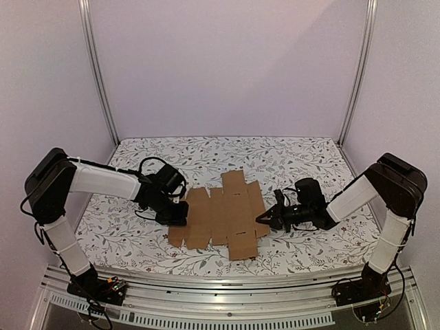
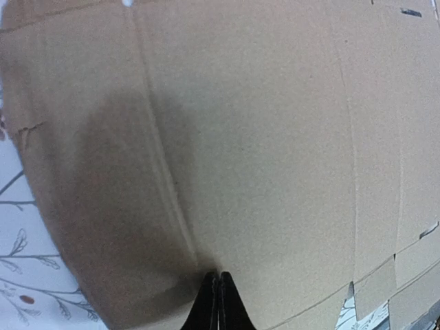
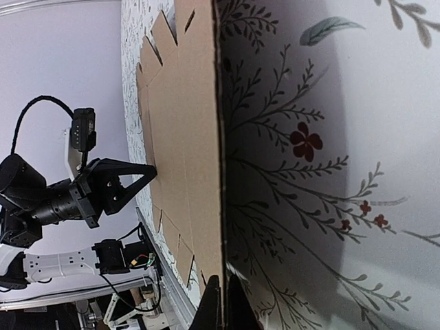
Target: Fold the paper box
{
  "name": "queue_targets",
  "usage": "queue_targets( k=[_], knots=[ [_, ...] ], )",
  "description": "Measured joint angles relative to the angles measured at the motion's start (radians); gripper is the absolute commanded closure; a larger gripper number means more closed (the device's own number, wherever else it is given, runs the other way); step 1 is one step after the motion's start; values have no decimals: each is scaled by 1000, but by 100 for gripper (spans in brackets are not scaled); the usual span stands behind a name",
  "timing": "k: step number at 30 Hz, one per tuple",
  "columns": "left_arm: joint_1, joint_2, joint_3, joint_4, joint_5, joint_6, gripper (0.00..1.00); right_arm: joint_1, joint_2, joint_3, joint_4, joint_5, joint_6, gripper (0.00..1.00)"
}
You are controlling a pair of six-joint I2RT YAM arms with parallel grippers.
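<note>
White floral tabletop (image 1: 206,148) carries paper box (image 1: 220,213): flat unfolded brown cardboard sheet, mid-tabletop between both arms. Left tool (image 1: 179,221) clenched, tips down on sheet's left panel. Right tool (image 1: 265,220) clenched at sheet's right edge; can't tell if edge is pinched.

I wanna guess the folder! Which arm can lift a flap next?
Probably right: the right gripper seems pinched on the paper box edge; the left gripper, shut, just presses its flat panel.

Matt, creased brown cardboard paper box (image 1: 220,216) on smooth floral-print table cover (image 1: 295,155).
</note>
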Motion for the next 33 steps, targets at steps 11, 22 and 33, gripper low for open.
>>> queue_targets(
  k=[11, 22, 33],
  knots=[
    [-3, -151, 169, -209, -114, 87, 52, 1, -182, 301, -655, 64, -404, 100],
    [68, -325, 276, -304, -190, 210, 32, 48, -210, 653, -1238, 250, -941, 100],
    [97, -369, 293, -321, -129, 249, 32, 104, -124, 986, -1480, 489, -1432, 100]
  ],
)
